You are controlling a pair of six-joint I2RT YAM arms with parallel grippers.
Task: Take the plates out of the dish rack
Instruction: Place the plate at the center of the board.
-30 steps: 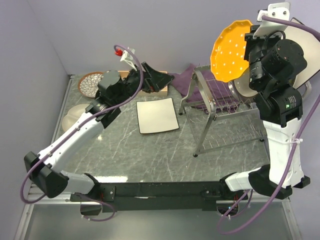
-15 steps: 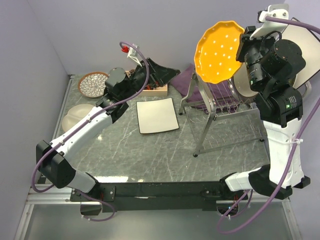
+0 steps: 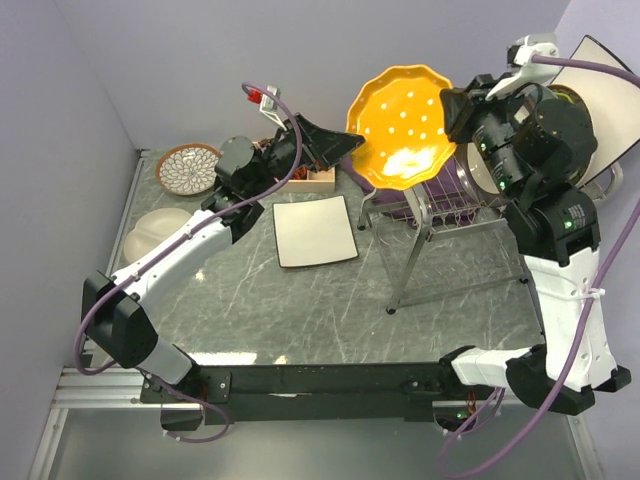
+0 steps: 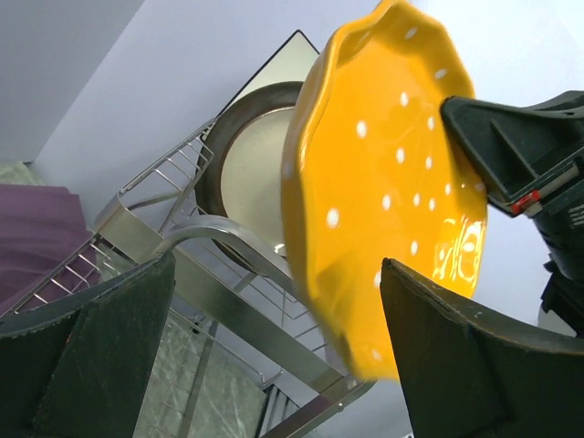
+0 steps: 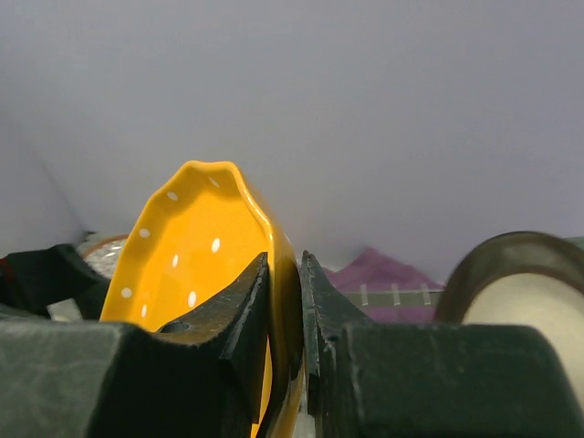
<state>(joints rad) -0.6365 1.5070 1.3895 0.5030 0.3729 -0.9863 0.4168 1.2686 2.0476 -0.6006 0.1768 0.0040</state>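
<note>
My right gripper (image 3: 455,112) is shut on the rim of the orange scalloped plate (image 3: 405,125), which has white dots. It holds the plate in the air above the left end of the silver wire dish rack (image 3: 450,215). In the right wrist view the gripper (image 5: 285,274) pinches the plate (image 5: 182,265) edge. My left gripper (image 3: 338,150) is open and raised, right beside the plate's left edge. In the left wrist view the gripper (image 4: 274,347) has its fingers spread wide below the plate (image 4: 392,182), without touching it. A brown-rimmed round plate (image 4: 246,164) and a white square plate (image 3: 610,90) stand in the rack.
A white square plate (image 3: 314,231) lies flat on the marble table. A petal-patterned plate (image 3: 186,167) and a cream divided plate (image 3: 150,230) lie at the far left. A wooden tray (image 3: 315,178) and a purple cloth (image 3: 375,160) sit behind, by the rack.
My right gripper has swung the orange plate to the left and tilted its face upward. My left arm has reached up and to the right, closer to the plate.
</note>
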